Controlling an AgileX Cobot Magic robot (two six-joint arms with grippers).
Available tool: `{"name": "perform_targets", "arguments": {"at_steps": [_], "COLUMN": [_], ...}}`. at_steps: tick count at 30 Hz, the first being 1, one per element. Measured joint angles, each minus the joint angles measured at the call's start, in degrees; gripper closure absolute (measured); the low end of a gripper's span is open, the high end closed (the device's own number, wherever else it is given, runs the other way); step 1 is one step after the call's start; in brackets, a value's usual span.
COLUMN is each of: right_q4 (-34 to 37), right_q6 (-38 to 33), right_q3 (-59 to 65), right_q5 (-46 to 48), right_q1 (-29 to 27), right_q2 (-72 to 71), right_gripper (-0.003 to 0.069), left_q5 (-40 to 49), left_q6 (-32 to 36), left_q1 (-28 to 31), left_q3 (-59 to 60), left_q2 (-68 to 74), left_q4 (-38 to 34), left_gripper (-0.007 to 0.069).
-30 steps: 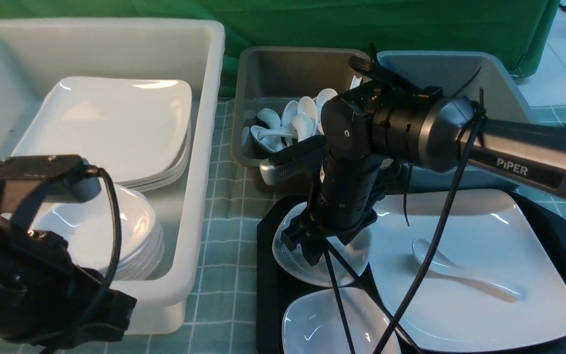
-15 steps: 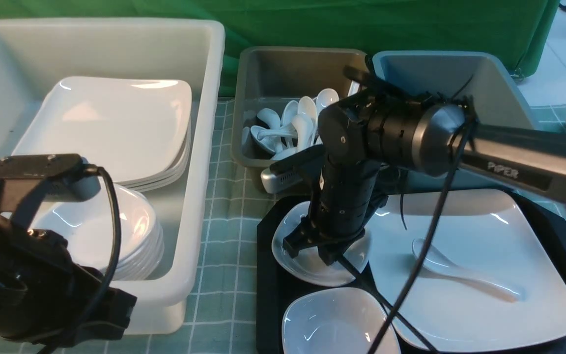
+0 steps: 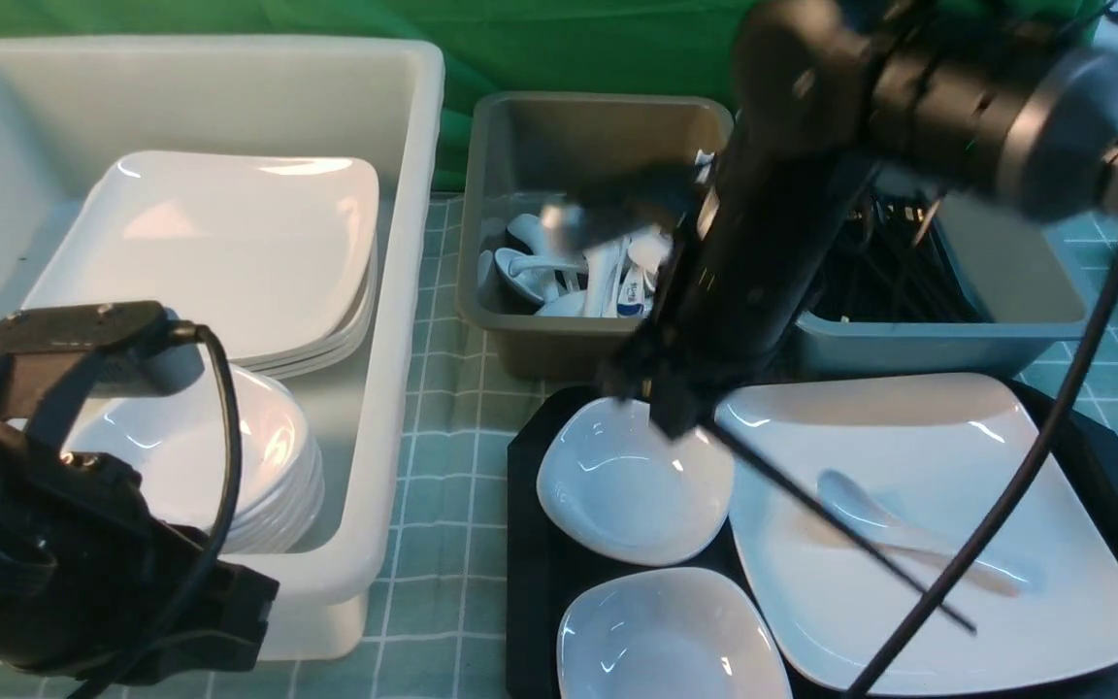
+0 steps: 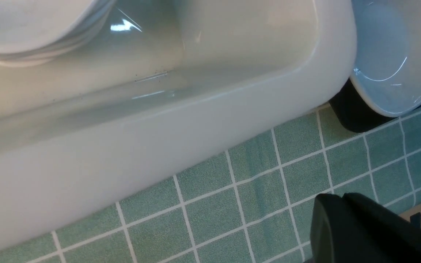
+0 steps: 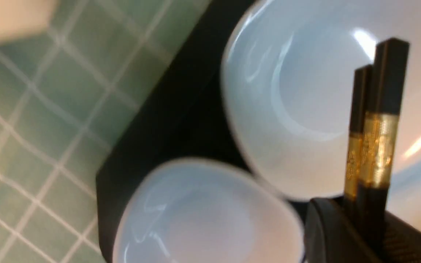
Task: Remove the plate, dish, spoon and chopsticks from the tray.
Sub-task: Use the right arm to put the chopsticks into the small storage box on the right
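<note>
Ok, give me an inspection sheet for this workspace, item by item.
Surface: green checked cloth, with the black tray on it.
Job's things: plate on the tray, spoon lying on it; two small dishes on the tray beside it; chopsticks in the right gripper, slanting over the plate.
Job's tubs: white tub of stacked crockery; grey tub of spoons; blue-grey tub.
Grippers: right gripper shut on chopsticks; left gripper shut, holding nothing.
Cables: black cable hangs across the plate.
Surroundings: green backdrop.
</note>
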Motion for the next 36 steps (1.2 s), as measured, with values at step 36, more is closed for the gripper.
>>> {"name": "perform_targets", "arguments": {"at_steps": [36], "right_q4": [18.1], "right_q6": [6.6], "right_q3": [-41.9], "right_q5": [-20.9], "right_q1": [-33.7], "right_q2": [30.4], "right_gripper": [0.0585], "left_q5": [-0.1], "left_q6": [-0.7], "left_q1": [-0.2], "left_q3": [0.0], "left_q2": [0.0], "left_q4": [-7.1], "left_gripper": [0.0624]}}
